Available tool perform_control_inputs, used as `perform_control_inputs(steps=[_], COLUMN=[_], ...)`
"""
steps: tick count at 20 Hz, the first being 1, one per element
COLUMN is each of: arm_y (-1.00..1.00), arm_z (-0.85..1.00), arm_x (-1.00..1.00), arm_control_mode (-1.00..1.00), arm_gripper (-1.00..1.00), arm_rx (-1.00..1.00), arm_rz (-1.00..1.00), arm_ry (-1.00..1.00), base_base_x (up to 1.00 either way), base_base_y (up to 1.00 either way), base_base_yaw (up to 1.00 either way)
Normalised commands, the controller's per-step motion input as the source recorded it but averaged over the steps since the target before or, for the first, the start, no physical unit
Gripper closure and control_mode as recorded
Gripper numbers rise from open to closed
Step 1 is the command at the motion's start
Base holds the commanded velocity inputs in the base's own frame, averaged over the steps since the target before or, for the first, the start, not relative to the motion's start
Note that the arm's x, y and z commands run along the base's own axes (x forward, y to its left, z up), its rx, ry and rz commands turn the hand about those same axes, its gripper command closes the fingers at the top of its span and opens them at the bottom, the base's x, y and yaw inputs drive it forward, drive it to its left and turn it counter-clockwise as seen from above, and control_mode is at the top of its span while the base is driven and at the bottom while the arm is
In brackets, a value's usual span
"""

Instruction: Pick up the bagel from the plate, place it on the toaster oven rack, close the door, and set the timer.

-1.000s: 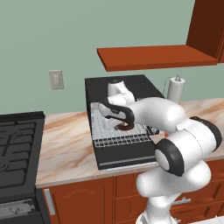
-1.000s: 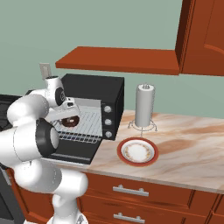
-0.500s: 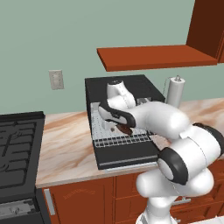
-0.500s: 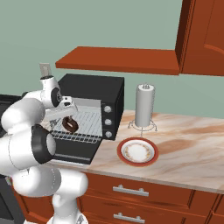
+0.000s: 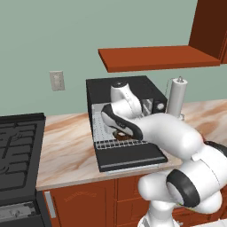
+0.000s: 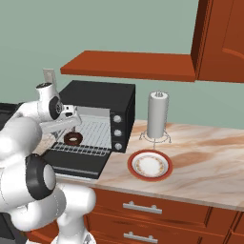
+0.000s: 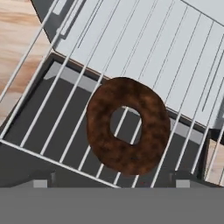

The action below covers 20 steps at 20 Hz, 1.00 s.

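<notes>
**Ann:** Gripper (image 6: 71, 125) first, please. What are the fingers doing?

**Bo:** Hard call. From the right base camera the hand sits just above the bagel (image 6: 73, 138), but its fingers blur into the white wrist. The hand camera shows two grey stubs at five and seven o'clock along the bottom, well apart, with the bagel (image 7: 127, 125) lying between and beyond them. Neither stub touches it. Spread or pressed together, I cannot tell for sure.

**Ann:** So the bagel is down?

**Bo:** It lies flat on the toaster oven rack (image 7: 144, 65), ring hole up, wire bars showing through the hole. It sits near the rack's front edge, over the seam where the pale oven floor gives way to the dark door below.

**Ann:** And from the base cameras?

**Bo:** On the left one, the bagel (image 5: 122, 134) peeks out under the forearm, on the rack (image 5: 103, 133) at the mouth of the black oven. The door (image 5: 128, 156) hangs fully open, flat out toward six o'clock over the counter edge. On the right one, same story: rack (image 6: 93, 136) pulled out, door (image 6: 78, 163) lying level beneath it.

**Ann:** The plate?

**Bo:** The plate (image 6: 149, 165) is on the marble counter at about four o'clock from the oven, well apart from it, nothing on it. The paper-towel roll (image 6: 157, 115) stands upright just behind it. The stove (image 5: 17, 150) lies at the far left of the left view.
</notes>
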Motion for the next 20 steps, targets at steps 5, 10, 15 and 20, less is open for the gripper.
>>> perform_control_inputs(steps=[5,10,15,20], arm_y=[0.00,-0.02,-0.01,0.00], arm_z=[0.37,-0.07,-0.34,-0.37], arm_x=[-1.00,-0.80,-0.16,0.07], arm_control_mode=[-1.00,-1.00,-1.00,-1.00], arm_gripper=[-1.00,-1.00,-1.00,-1.00], arm_rx=[0.03,0.03,0.00,0.02], arm_rz=[-0.02,-0.13,-0.20,-0.21], arm_ry=[-0.08,0.04,0.00,0.00], base_base_x=[0.00,0.00,0.00,0.00], base_base_y=[0.00,0.00,0.00,0.00], base_base_yaw=[0.00,0.00,0.00,0.00])
